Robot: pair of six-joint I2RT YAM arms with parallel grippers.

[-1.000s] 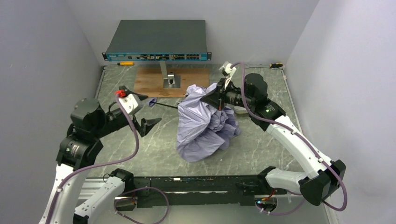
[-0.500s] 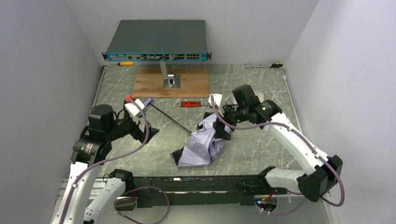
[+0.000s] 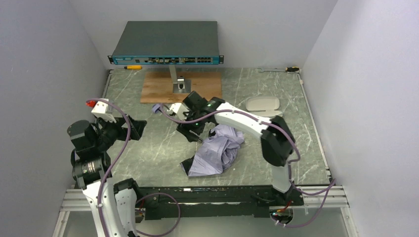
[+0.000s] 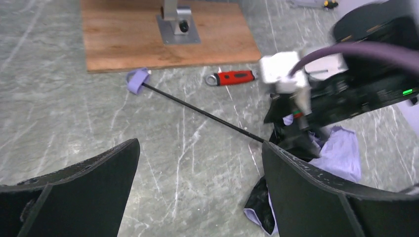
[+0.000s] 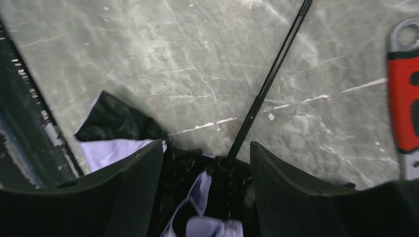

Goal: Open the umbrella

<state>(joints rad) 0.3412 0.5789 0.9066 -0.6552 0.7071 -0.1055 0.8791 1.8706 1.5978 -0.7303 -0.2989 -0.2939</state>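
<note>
The umbrella lies collapsed on the table, its lilac fabric [image 3: 217, 150] [image 4: 341, 153] crumpled with black lining showing. Its thin black shaft [image 4: 202, 112] [image 5: 267, 86] runs up-left to the lilac knob handle [image 3: 157, 107] [image 4: 137, 80]. My right gripper [image 3: 190, 132] [image 5: 206, 148] is open and straddles the black hub where the shaft enters the fabric, with gaps on both sides. My left gripper [image 3: 136, 126] [image 4: 200, 148] is wide open with only bare table between its fingers, left of the shaft and apart from it.
A red-handled wrench [image 4: 232, 77] [image 5: 405, 98] lies just beyond the shaft. Behind it a wooden board [image 3: 158, 89] carries a stand with a network switch [image 3: 165, 42]. A white oval object [image 3: 262, 103] sits right. A yellow screwdriver [image 3: 132, 67] lies at the back wall.
The right gripper let go of the raised fabric, which dropped into a heap. The right arm swung left to the shaft's base. The left arm drew back from the handle.
</note>
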